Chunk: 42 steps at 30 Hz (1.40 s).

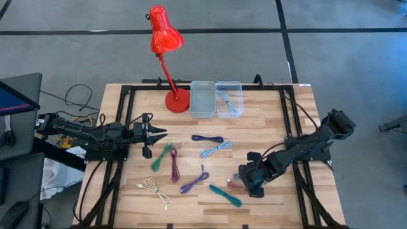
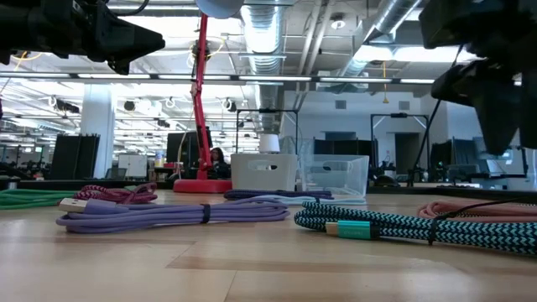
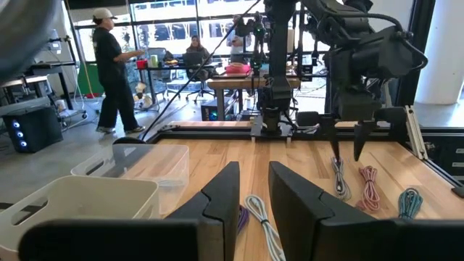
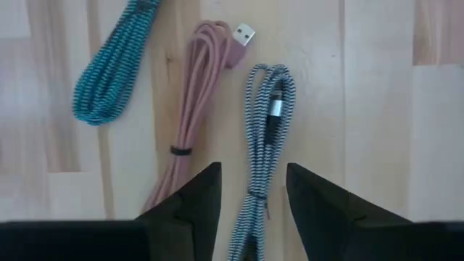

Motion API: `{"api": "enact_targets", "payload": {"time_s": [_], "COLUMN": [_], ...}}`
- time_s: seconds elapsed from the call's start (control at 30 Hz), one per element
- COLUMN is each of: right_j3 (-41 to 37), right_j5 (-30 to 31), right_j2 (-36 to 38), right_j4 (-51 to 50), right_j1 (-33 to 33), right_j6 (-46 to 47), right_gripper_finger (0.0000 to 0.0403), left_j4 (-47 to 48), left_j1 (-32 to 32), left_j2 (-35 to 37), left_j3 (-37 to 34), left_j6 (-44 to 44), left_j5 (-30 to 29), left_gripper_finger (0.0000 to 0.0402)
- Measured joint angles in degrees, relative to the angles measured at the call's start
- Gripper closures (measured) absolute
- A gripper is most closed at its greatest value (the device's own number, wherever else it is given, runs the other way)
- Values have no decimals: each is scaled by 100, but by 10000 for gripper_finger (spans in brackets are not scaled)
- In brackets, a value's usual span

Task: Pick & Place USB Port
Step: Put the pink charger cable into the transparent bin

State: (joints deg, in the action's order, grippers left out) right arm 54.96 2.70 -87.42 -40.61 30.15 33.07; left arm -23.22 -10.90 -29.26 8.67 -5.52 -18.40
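Several bundled USB cables lie flat on the wooden table. In the right wrist view a black-and-white braided cable lies straight ahead of my right gripper, with a pink cable and a teal cable beside it. My right gripper is open and hangs above these cables, pointing down, clear of the table in the low view. My left gripper is open, level, at the table's left, pointing right toward a dark blue cable.
A grey bin and a clear bin, which has a cable in it, stand at the far edge beside a red desk lamp. Green, maroon, purple, white and dark blue cables lie mid-table.
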Motion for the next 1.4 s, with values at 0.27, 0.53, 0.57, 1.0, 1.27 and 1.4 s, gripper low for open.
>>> {"api": "enact_targets", "payload": {"time_s": [0.27, 0.53, 0.57, 1.0, 1.27, 1.4], "right_j3": [2, 2, 2, 9, 9, 17], "right_j5": [4, 156, 182, 401, 312, 286], "right_j2": [0, 0, -2, -198, -1004, -1152], "right_j4": [332, 375, 383, 495, 707, 764], "right_j1": [285, 560, 592, 780, 954, 1001], "right_j6": [595, 1054, 1056, 1546, 1479, 1494], "right_gripper_finger": [254, 241, 242, 250, 245, 255], "left_j4": [2, 2, 2, 38, 54, 55], "left_j1": [-1, 0, -2, 0, 0, 0], "left_j2": [0, 0, 0, -2, -9, -33], "left_j3": [0, 0, 0, 0, 0, 0], "left_j6": [2, 43, 45, 46, 46, 46], "left_j5": [0, -2, -2, 0, -1, 0], "left_gripper_finger": [326, 326, 326, 326, 326, 326]}}
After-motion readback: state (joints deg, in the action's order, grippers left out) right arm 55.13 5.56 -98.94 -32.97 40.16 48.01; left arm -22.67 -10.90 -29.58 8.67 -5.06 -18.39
